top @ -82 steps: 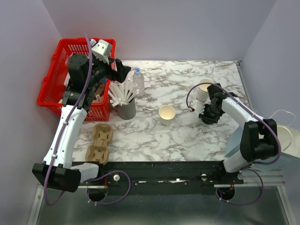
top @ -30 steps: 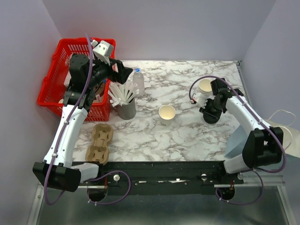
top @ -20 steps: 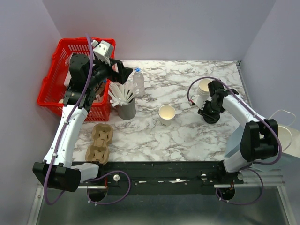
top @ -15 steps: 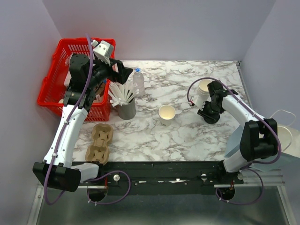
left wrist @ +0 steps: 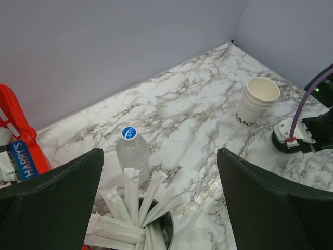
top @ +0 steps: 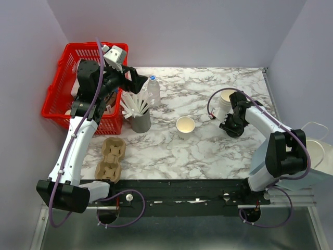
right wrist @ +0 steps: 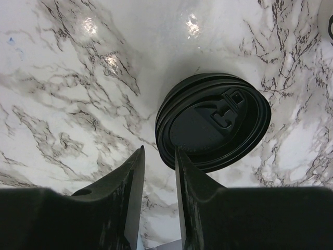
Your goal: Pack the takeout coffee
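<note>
A lidless cream paper cup [top: 185, 125] stands open at the table's middle. A stack of the same cups [top: 226, 99] [left wrist: 257, 99] stands at the right rear. Black lids [right wrist: 213, 127] lie stacked on the marble just in front of that stack, apart from any cup. My right gripper [top: 231, 125] [right wrist: 158, 150] is down at the lids' rim. Its fingers are a narrow gap apart, one finger over the rim and the other outside it. My left gripper [top: 132, 79] [left wrist: 161, 208] hangs wide open and empty above the straw cup.
A grey cup of wrapped straws [top: 139, 117] and a clear water bottle [top: 153, 88] stand left of centre. A red basket [top: 57, 88] sits at the far left. A brown pulp two-cup carrier lies near the front left.
The right wrist has shifted slightly left and settled over the black lids beside the cup stack. The left arm has not moved.
</note>
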